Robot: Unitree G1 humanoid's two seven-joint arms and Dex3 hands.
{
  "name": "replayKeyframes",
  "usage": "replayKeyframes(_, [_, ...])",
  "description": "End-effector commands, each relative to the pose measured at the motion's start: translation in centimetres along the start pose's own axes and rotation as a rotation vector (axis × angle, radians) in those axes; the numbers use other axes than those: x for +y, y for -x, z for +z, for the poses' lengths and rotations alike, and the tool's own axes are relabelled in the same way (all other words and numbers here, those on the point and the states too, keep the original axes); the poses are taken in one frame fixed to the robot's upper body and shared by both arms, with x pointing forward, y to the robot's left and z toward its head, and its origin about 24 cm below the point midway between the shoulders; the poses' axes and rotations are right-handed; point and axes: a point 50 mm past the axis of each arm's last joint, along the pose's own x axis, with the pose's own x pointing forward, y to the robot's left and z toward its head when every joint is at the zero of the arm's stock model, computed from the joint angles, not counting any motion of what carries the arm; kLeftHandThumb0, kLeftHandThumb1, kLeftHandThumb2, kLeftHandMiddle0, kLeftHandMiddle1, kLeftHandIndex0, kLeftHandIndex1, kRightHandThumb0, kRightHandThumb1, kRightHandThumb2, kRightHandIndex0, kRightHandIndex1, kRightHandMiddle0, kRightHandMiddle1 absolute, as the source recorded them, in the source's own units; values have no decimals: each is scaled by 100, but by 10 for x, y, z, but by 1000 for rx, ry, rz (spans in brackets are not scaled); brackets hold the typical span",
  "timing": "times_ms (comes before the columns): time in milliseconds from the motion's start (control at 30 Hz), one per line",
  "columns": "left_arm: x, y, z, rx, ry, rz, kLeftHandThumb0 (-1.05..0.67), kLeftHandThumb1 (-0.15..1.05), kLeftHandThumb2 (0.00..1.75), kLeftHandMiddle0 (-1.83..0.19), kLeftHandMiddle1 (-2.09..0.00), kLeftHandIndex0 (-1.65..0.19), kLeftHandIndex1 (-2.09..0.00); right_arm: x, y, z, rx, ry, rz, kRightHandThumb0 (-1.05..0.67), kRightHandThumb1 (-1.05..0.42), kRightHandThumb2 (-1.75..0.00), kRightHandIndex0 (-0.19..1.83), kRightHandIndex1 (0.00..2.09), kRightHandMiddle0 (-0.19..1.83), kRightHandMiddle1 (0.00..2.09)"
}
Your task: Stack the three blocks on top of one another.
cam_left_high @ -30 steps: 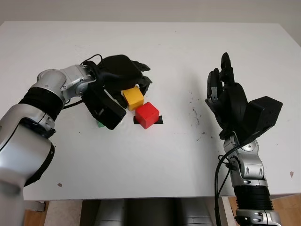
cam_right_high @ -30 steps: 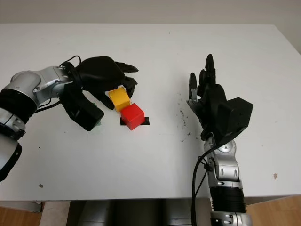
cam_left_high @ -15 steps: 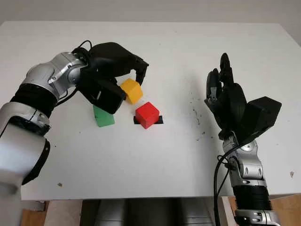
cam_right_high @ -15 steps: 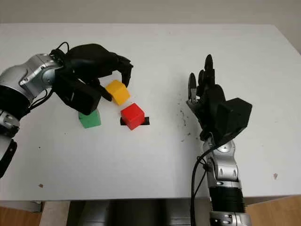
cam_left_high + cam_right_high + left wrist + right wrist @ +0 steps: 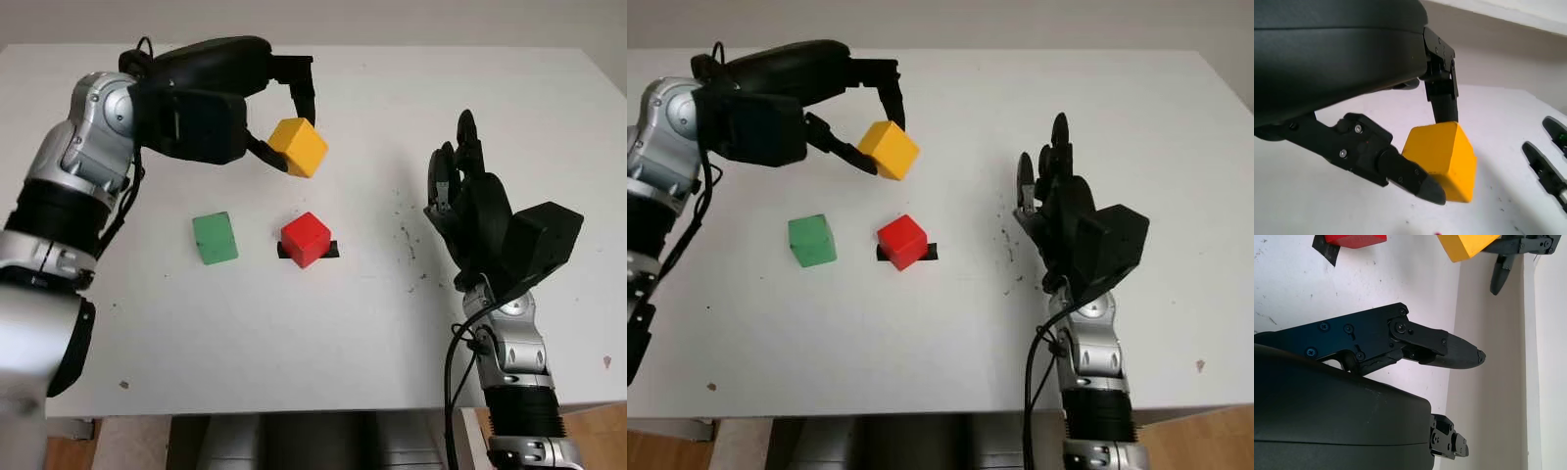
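My left hand (image 5: 291,122) holds the yellow block (image 5: 299,147) in the air, well above the table and a little behind the red block (image 5: 305,238). Its fingers (image 5: 1400,169) pinch the yellow block (image 5: 1442,159) from two sides. The red block sits on a strip of black tape (image 5: 330,249) near the table's middle. A green block (image 5: 215,238) lies flat on the table to the left of the red one, apart from it. My right hand (image 5: 465,186) is open, raised over the right side of the table, away from all blocks.
The white table (image 5: 323,323) has dark scuff specks (image 5: 407,235) between the red block and my right hand. Its front edge (image 5: 294,411) runs close below, and the far edge lies behind my left hand.
My left hand rose from the table with the yellow block, lifting it up and slightly right. The green block came into full sight. The right hand stayed still.
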Motion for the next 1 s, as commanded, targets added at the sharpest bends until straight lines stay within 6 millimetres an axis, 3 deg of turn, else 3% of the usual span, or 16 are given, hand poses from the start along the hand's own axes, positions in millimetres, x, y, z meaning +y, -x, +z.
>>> replayKeyframes(0, [-2,5,4,-35,84,18,-40,97,6,-20,-5,-26,-168,-1,-1,3,-18,2,1,-59,-105,-61,-13,6,-14,6])
replayKeyframes(267, [-27,17,8,22,217,-86,-40,97,5,-21,-5,-24,-169,-1,-2,4,-14,6,6,-59,-105,-59,-13,6,-14,6])
replayKeyframes(567, [-27,16,21,50,10,-149,-38,99,6,-15,-4,-18,-169,3,-5,4,-19,-20,21,-58,-105,-56,-15,5,-15,5])
replayKeyframes(967, [-22,5,33,-75,-267,-110,-37,97,5,-18,-6,-25,-166,4,-3,2,-10,-16,14,-61,-105,-55,-14,6,-14,6])
